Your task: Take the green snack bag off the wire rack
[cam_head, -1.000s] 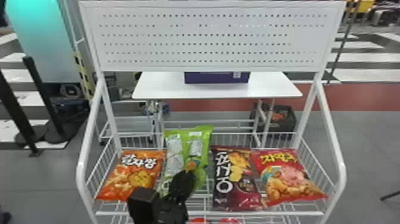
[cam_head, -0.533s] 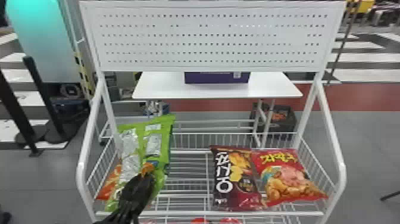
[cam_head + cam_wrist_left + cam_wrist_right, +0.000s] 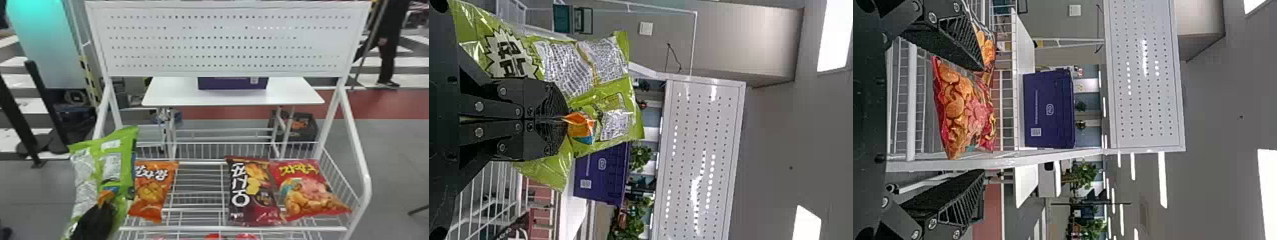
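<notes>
At the left of the head view, my left gripper holds the green snack bag upright, over the wire rack's left side and partly in front of the orange bag. In the left wrist view the left gripper is shut on a fold of the green snack bag, its fingertips pressed together. My right gripper stands open in the right wrist view, nothing between its fingers, with the rack and a red snack bag beyond.
An orange bag, a dark bag and a red bag lie on the rack's shelf. White side posts and a perforated panel frame it. Behind stands a white table with a purple box.
The left gripper has carried the green bag leftward from between the orange and dark bags, past the orange bag to the rack's left side. More of the orange bag shows than half a second ago.
</notes>
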